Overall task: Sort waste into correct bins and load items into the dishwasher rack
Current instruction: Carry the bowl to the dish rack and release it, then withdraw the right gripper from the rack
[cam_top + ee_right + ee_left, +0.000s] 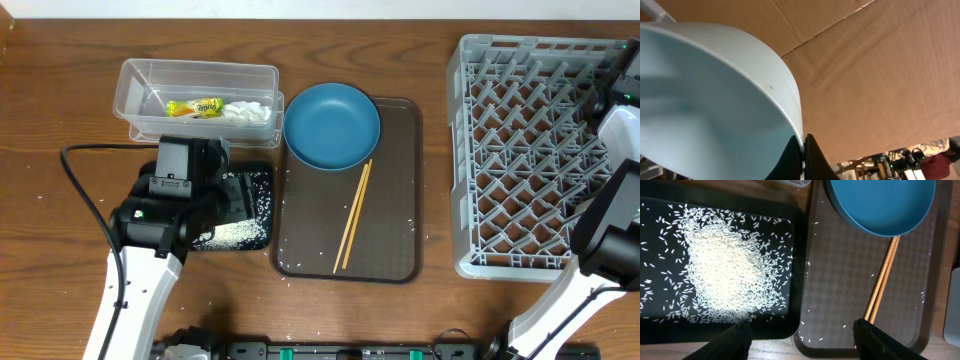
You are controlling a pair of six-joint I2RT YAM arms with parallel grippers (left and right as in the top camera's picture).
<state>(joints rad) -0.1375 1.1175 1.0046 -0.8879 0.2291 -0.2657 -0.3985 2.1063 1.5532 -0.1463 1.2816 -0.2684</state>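
Fingers [816, 159] of our right gripper [803, 152] clamp the rim of the small round light-blue bowl [715, 100], at the right edge of the large grey plastic lattice rack [461, 160]. We should lower it on edge between pegs [530, 130], releasing only once seated. Our left gripper [802, 339], well left of the rack, hangs spread and empty.

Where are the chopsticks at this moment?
Overhead, the chopsticks lie on the brown tray at table centre, just below the blue plate, left of the grey rack.
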